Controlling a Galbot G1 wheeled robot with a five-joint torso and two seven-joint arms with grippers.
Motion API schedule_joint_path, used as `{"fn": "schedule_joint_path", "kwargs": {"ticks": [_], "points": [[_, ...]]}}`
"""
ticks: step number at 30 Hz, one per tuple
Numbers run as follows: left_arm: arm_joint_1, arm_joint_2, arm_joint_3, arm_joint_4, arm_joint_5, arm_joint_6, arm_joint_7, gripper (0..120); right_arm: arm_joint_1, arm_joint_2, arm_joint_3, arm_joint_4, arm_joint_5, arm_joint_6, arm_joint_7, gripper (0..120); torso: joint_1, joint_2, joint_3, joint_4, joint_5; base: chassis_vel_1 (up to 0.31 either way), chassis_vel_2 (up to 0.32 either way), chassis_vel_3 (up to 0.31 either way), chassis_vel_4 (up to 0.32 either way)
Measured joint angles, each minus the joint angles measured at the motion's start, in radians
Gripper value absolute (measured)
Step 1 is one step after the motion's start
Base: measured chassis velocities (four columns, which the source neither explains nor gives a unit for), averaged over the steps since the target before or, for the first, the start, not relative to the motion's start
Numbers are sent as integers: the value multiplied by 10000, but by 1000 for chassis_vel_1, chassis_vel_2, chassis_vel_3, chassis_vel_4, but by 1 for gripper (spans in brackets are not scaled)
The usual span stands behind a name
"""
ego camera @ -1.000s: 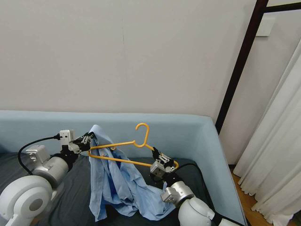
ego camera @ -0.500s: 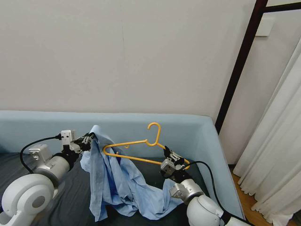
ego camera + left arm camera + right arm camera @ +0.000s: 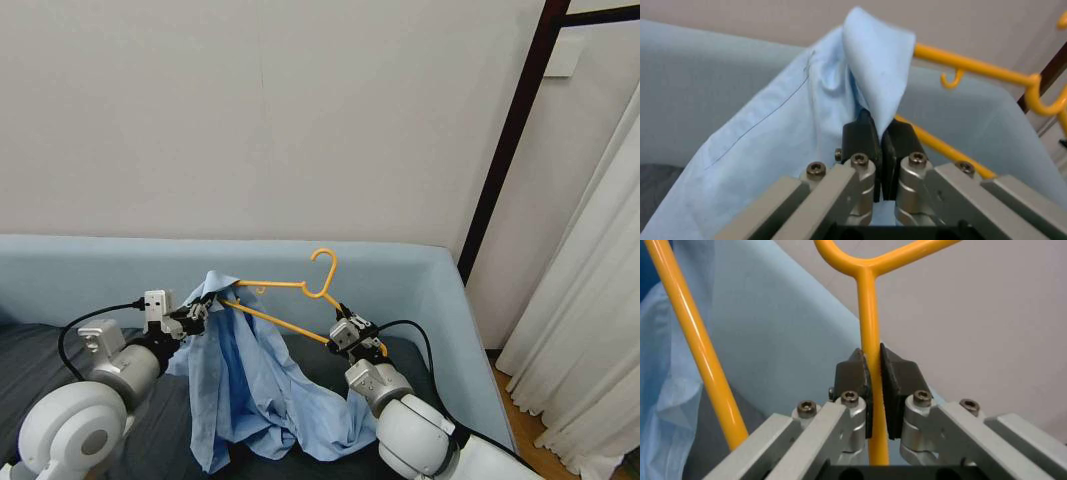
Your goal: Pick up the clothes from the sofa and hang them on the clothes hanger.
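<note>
A light blue shirt (image 3: pixel 245 390) hangs from my left gripper (image 3: pixel 200 311), which is shut on a fold near its collar, and drapes down onto the sofa seat. In the left wrist view the pads (image 3: pixel 860 137) pinch the shirt (image 3: pixel 793 115), with the yellow hanger (image 3: pixel 973 67) just behind. My right gripper (image 3: pixel 352 334) is shut on the hanger (image 3: pixel 280 300) at its right shoulder, hook up. The hanger's left end reaches into the top of the shirt. In the right wrist view the gripper (image 3: pixel 873 365) clamps the hanger's bar (image 3: pixel 867 315).
The sofa has a light blue backrest (image 3: pixel 100 265) and a dark seat (image 3: pixel 30 345). A black upright pole (image 3: pixel 510 130) stands at the right behind the sofa's corner. White curtains (image 3: pixel 590 300) hang at the far right.
My right gripper has swung the hanger left and tilted it, so its left end now sits at the shirt's top. The left gripper has shifted slightly right with the shirt.
</note>
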Motion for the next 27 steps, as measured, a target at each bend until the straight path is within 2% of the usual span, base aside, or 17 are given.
{"fn": "schedule_joint_path", "kwargs": {"ticks": [6, 12, 15, 21, 27], "points": [[-263, -141, 366, 267, 241, -111, 24, 0, 25, -93, -86, 88, -172, 160, -50, 4, 0, 0, 0, -1, 0, 0, 0, 0, 0], [-499, -190, 262, 116, 165, -164, 59, 0, -238, -123, -482, -506, -1547, 526, -373, 4, 0, 0, 0, -2, 1, 0, 0, 0, 0], [-427, -125, 194, -185, 86, -163, 99, 0, -239, 121, -783, -1104, -2374, 734, -581, 4, 0, 0, 0, 0, 2, 0, 0, 0, 0], [-238, -99, 247, -418, 109, -108, 166, 0, -32, 384, -1118, -1399, -2789, 911, -743, 4, 0, 0, -1, 2, 1, 0, 0, 0, 0], [-4, -139, 921, -465, 662, -86, 323, 0, 495, 744, -1379, -1389, -2785, 1700, -618, 4, 0, 0, -1, 1, 0, 0, 0, 0, 0]]}}
